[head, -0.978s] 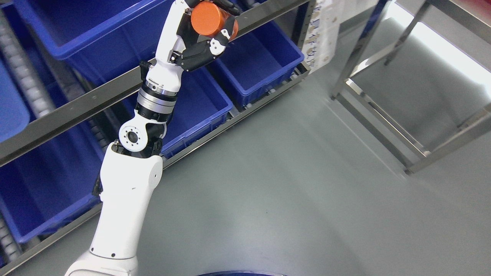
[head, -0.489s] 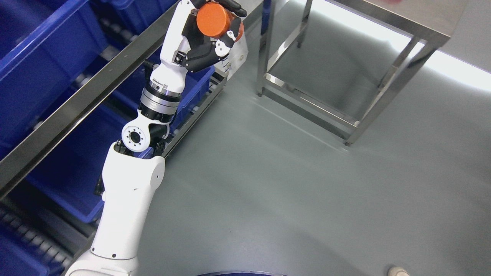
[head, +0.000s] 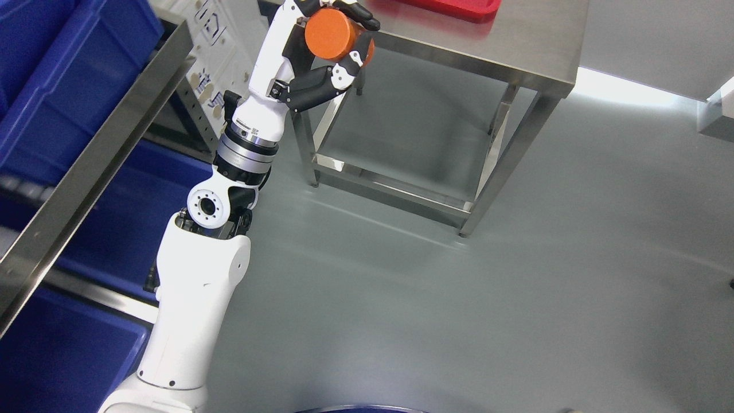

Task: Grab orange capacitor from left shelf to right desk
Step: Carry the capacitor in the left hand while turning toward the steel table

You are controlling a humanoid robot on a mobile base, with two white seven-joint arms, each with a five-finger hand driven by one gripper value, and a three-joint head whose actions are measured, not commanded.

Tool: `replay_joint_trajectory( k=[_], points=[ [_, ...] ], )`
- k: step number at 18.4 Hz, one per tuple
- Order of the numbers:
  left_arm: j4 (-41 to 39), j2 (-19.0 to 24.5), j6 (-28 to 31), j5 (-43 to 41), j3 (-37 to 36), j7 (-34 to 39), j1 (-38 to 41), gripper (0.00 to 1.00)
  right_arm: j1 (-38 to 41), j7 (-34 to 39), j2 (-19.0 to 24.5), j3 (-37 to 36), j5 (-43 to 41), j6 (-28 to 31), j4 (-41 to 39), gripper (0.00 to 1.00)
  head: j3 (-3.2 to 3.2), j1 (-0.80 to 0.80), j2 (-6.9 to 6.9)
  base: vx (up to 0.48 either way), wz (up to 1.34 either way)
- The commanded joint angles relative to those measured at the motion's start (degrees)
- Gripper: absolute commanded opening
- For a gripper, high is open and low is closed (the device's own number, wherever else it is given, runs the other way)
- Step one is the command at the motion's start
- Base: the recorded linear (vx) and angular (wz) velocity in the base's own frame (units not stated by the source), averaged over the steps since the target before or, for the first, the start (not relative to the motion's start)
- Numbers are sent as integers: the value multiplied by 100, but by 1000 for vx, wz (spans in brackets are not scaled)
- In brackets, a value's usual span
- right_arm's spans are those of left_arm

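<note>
In the head view, the left hand (head: 321,54) is raised at the top of the picture, its fingers (head: 344,64) curled around the orange capacitor (head: 328,34). The capacitor sits in the palm, just in front of the steel desk (head: 516,51) edge, with a red tray (head: 453,7) on the desk beyond.

A smooth grey floor (head: 436,310) filled most of the view, with a bright band of light along its upper right. A stainless steel table (head: 533,51) on thin legs stood at the top, a red tray (head: 453,7) on it. Blue bins (head: 63,74) sat in a metal shelf (head: 97,166) at left.
</note>
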Motion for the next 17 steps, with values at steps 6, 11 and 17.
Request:
replay_joint_trajectory(
  k=[6, 11, 17],
  points=[
    [-8, 100, 181, 2, -232, 9, 2, 2, 9, -2, -100, -61, 0, 8, -193, 100, 0, 0, 0, 428, -296],
    [36, 100, 541, 2, -188, 131, -77, 2, 9, -2, -100, -61, 0, -1, -193, 100, 0, 0, 0, 433, -169],
    [316, 100, 1280, -50, -459, 272, -139, 3, 9, -2, -100, -61, 0, 8, -193, 100, 0, 0, 0, 324, -69]
  ],
)
